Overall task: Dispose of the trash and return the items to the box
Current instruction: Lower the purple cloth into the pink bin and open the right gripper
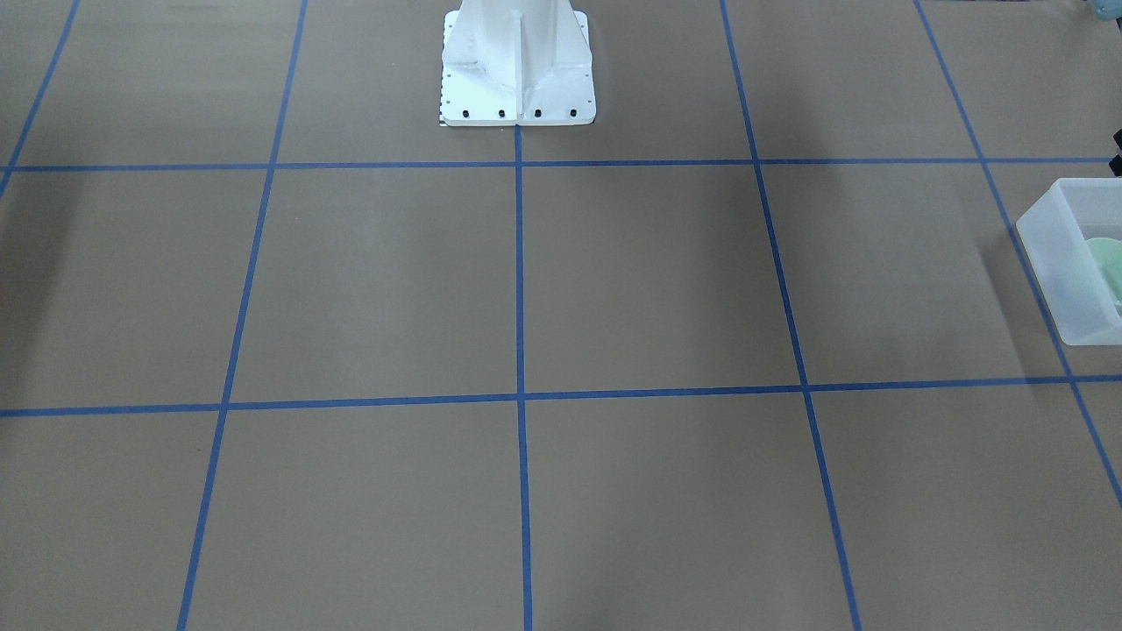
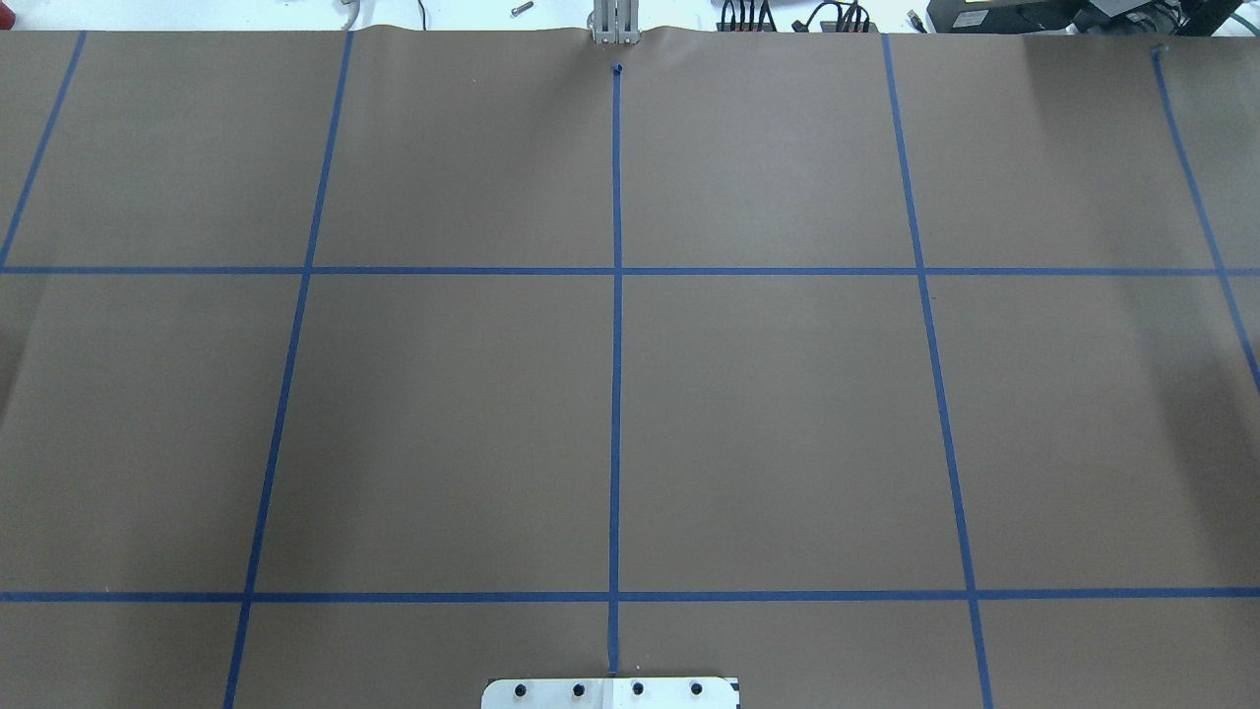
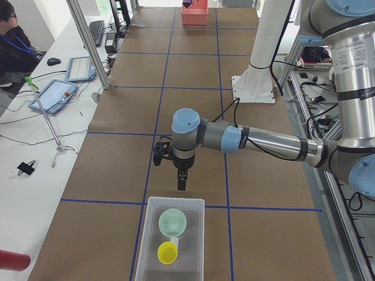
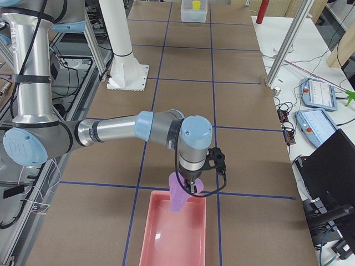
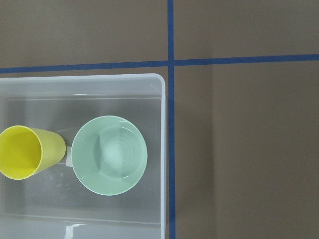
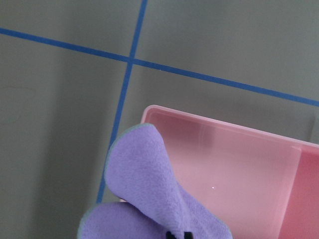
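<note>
**Hazard 1.** My right claw (image 4: 189, 187), closed on the purple cloth (image 6: 144, 184), holds it over a far corner of the pink bin (image 6: 239, 164). Part of the cloth hangs out past the rim. Released here, I judge it could drape on the wall or land on the table (image 6: 60, 124).

**Hazard 2.** I cannot tell whether the cloth counts as trash, so it may go in the wrong container.

**Hazard 3.** My left claw (image 3: 181, 186), open or closed I cannot tell, hangs outside the box (image 5: 124, 79), just beyond its far wall seen from the table's left end. A careless descent could strike the rim.

**Pink bin, right end.** Nothing shows in the visible part.

**Box, left end.** Mint-green bowl (image 5: 109, 155), mouth up, with the yellow cup (image 5: 20, 152) just beside it.
</note>
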